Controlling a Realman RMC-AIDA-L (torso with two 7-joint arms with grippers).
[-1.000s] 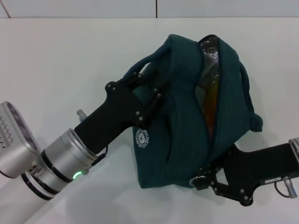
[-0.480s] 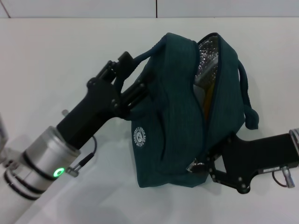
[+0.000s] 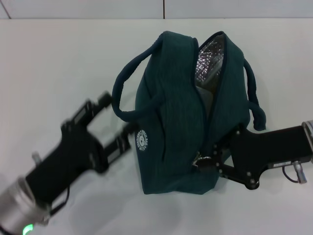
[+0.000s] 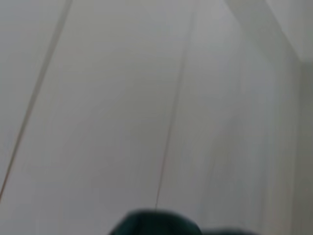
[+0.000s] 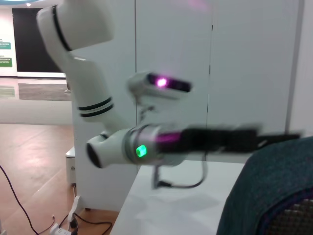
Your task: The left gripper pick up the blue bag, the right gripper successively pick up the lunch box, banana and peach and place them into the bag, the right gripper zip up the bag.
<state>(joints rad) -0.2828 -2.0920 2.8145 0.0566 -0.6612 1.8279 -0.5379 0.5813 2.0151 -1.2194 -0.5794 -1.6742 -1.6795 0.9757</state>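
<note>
Foil lining inside the blue bag [image 3: 188, 122] is shown by the head and right wrist views. At lower left, the left gripper [image 3: 110, 127] is seen withdrawn, fingers spread, the handle released since earlier. The zip pull [image 3: 203, 160] is pinched by the right gripper [image 3: 211, 159]. The bag's long axis runs top to bottom at centre frame.

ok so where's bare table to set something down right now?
Bare table runs along the far edge and far-left of the blue bag. Crowded spots: near-left, where the left gripper sits open beside the bag, and near-right, where the right gripper is at the zip.
</note>
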